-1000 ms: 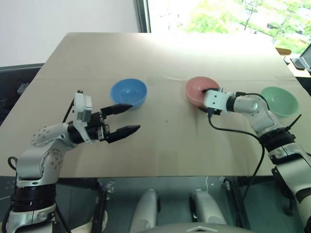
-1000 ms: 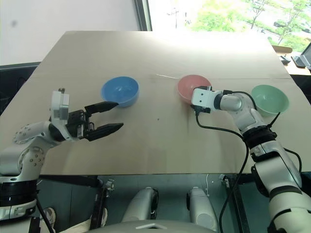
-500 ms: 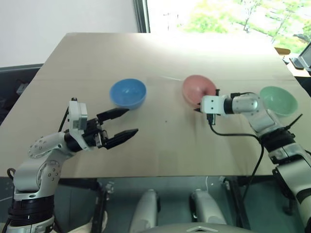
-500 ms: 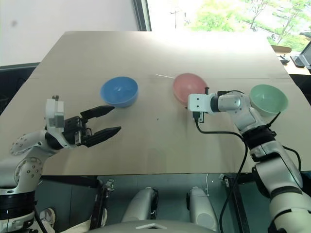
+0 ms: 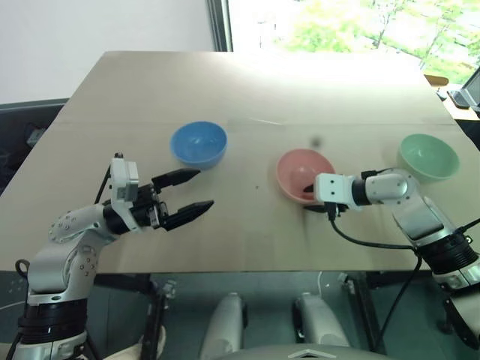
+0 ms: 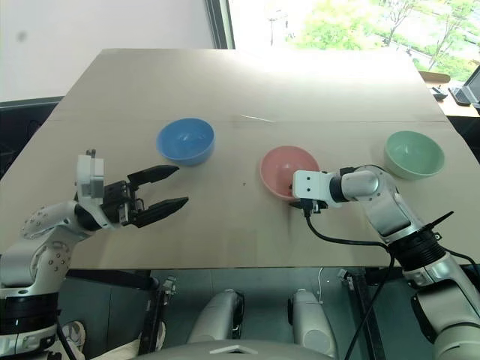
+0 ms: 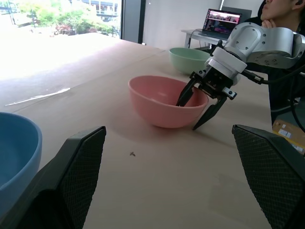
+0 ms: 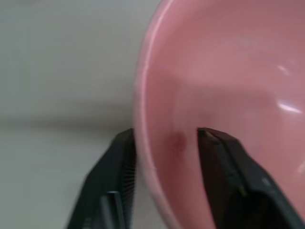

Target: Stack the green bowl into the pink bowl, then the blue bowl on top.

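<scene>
Plain salmon-pink bowl (image 5: 300,174) at centre, smooth, unpatterned. Plain sky-blue bowl (image 5: 199,144) to the left, farther back. Plain mint-green bowl (image 5: 427,157) at far right. Light tan table (image 5: 247,90), uniform, with one small dark speck near the middle. Black fingers on the left gripper (image 5: 184,198) and right gripper (image 7: 201,105), white and silver-grey housings behind them.

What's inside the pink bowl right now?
One finger of the right tool reaches inside the pink bowl; the other finger is outside, so they straddle the rim. No other bowl is in it. The floor beneath that finger is hidden.
</scene>
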### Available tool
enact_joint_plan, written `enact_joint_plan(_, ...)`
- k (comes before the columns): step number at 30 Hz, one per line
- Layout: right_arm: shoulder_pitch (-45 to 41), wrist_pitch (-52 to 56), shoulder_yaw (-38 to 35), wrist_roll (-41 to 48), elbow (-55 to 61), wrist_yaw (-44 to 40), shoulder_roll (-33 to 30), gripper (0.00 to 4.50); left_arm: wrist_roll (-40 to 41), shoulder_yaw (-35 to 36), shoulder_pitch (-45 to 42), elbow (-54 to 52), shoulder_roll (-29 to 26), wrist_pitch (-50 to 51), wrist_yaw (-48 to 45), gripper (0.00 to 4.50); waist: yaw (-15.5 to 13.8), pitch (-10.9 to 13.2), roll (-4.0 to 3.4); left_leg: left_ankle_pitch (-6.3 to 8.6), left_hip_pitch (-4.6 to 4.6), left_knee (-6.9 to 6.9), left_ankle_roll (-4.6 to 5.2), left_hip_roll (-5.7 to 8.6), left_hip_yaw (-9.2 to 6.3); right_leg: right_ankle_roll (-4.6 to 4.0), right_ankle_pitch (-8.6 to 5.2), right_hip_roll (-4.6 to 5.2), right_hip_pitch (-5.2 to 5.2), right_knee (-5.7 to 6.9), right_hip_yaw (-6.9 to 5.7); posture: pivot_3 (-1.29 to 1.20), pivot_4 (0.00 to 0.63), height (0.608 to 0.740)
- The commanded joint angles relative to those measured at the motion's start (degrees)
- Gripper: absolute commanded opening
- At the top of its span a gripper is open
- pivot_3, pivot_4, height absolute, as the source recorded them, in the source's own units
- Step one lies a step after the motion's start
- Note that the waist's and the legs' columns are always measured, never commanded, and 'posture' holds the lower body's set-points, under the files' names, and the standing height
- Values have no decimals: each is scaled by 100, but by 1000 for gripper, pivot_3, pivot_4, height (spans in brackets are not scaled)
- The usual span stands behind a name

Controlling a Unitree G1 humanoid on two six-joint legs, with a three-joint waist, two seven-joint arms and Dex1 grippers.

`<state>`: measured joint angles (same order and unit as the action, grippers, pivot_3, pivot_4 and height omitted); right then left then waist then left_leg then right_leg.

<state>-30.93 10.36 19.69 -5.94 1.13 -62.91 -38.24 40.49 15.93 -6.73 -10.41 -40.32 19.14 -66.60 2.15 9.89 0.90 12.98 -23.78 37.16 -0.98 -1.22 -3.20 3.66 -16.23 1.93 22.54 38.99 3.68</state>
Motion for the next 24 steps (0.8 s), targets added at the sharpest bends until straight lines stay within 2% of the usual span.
enact_joint_plan(1, 307, 599, -773, 946, 838, -241, -186, 3101, -127, -89, -130, 63, 39, -224, -74, 4500, -14, 1, -1, 0, 0, 0, 0, 0, 0, 0, 0, 0, 0, -1, 0, 0, 150, 740)
enact_joint_plan(5, 591, 1102, -1689, 1733, 1574, -200, -479, 3101, -177, -162, -207, 163, 79, -292, -125, 4500, -15, 5, -2, 0, -4, 0, 0, 1, -1, 0, 0, 3, 0, -2, -1, 0, 150, 740)
enact_joint_plan(7, 799, 1399, -2420, 2078, 1667, -129, -766, 3101, -247, -238, -310, 263, 114, -374, -137, 4500, -26, 5, -1, 0, -2, 0, 0, 1, -4, 0, 0, 2, -2, -1, -4, 0, 150, 740)
enact_joint_plan(9, 952, 1612, -2962, 2209, 1451, -7, -1020, 3101, -333, -327, -404, 353, 159, -516, -215, 4500, -46, 5, 0, 0, -1, 0, 0, 2, -7, 0, 0, 2, -6, -2, -8, 0, 150, 740)
enact_joint_plan(11, 959, 1378, -3201, 1657, 481, 606, -1305, 3101, -309, -447, -512, 416, 192, -637, -505, 4500, -21, 5, 0, 0, 1, 1, 0, 2, -4, 0, 0, 2, -7, -4, -7, 0, 150, 740)
enact_joint_plan(14, 631, 1001, -3082, 972, -1057, 1516, -1497, 3101, -345, -639, -693, 511, 191, -772, -852, 4500, -25, 5, 3, 0, 2, 5, 0, 5, 1, 0, 0, 3, -9, -7, -4, 0, 150, 740)
enact_joint_plan(20, 117, 130, -2482, 502, -2791, 1769, -1322, 3101, -384, -767, -866, 599, 239, -820, -997, 4500, 66, 9, -5, 0, 5, -3, 0, -3, 21, 0, 0, -6, 2, -1, 16, 0, 150, 740)
enact_joint_plan(23, -53, -231, -2302, 381, -3298, 1772, -1250, 3101, -414, -752, -905, 625, 237, -841, -1018, 4500, 69, 10, -7, 0, 3, -4, 0, -3, 24, 0, 0, -4, 4, -2, 20, 0, 150, 740)
enact_joint_plan(24, -104, -292, -2285, 387, -3395, 1753, -1235, 2856, -412, -726, -901, 617, 229, -841, -1002, 4500, 66, 11, -7, 0, 3, -3, 0, -2, 27, 1, 0, -3, 4, -3, 21, 0, 150, 740)
